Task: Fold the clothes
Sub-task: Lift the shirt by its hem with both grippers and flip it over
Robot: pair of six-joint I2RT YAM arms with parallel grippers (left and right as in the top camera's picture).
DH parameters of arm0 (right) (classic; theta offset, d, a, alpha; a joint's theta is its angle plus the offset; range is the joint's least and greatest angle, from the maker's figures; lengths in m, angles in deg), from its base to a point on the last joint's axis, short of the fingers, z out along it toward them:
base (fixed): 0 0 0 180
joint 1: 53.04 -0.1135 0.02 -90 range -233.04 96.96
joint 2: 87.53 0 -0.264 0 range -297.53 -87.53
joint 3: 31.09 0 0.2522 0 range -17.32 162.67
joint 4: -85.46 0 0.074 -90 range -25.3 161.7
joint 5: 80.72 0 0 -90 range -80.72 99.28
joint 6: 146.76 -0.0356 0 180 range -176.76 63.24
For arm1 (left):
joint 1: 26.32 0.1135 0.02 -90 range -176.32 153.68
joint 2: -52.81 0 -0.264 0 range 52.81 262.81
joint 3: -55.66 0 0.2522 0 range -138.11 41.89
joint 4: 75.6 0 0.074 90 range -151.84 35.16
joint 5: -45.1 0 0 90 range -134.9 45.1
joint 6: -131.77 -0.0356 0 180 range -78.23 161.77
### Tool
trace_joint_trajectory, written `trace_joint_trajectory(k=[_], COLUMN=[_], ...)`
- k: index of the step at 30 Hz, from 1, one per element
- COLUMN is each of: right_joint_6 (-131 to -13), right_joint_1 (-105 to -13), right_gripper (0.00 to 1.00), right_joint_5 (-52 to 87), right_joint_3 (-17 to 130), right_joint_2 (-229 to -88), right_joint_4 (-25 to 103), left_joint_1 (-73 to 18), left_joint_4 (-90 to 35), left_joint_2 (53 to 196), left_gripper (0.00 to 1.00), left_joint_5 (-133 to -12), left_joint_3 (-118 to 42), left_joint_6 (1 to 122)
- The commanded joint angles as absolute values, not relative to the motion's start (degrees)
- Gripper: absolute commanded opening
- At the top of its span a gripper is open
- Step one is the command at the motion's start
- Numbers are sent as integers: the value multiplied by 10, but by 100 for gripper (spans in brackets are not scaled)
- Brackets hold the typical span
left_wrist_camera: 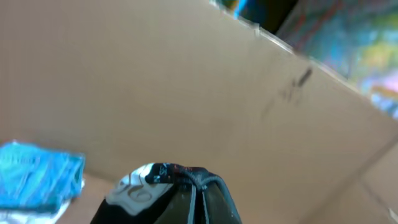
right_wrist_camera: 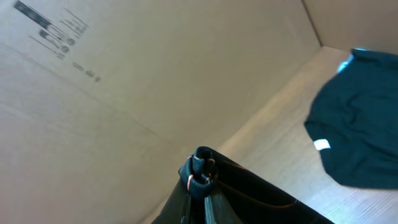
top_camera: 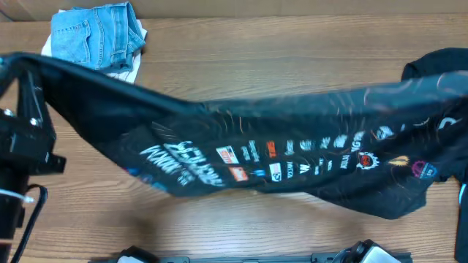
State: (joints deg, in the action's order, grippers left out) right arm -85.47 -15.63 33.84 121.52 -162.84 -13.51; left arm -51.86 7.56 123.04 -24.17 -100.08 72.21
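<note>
Both jaws pinching ends of black jersey [top_camera: 292,120], stretched over wooden table [top_camera: 256,226], sponsor logos [top_camera: 292,157] too blurred to read

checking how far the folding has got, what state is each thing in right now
jersey: unfolded, lifted and stretched out between the two grippers
left gripper: shut on a bunched end of the jersey
right gripper: shut on the jersey's other end
jeans: folded, lying at the far left of the table
dark teal garment: lying loose, not folded
</note>
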Motion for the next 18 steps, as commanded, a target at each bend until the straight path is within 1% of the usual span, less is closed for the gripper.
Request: trace_joint_trajectory(k=[1,12,15,18], right_joint_6=[-868,-884,-885,-885], right_joint_1=[-157,-157,-157,-162], right_gripper=[4,4,4,4], right_joint_5=[355,360,373,390], right_joint_3=[1227,1227,1227,1226], right_joint_2=[-1628,-1641,-1677,-1734], right_joint_4=[-103,-90,-78,-67], left_joint_1=[-523,-523,-523,-521], left_joint_4=[23,0,-13,-37], left_joint_2=[1247,1276,1318,1397], left_gripper=[4,4,4,5], left_joint_5=[-168,-90,-64,-52], left_joint_3=[-1007,-1007,-1007,-1007], left_joint_6=[678,671,668,644])
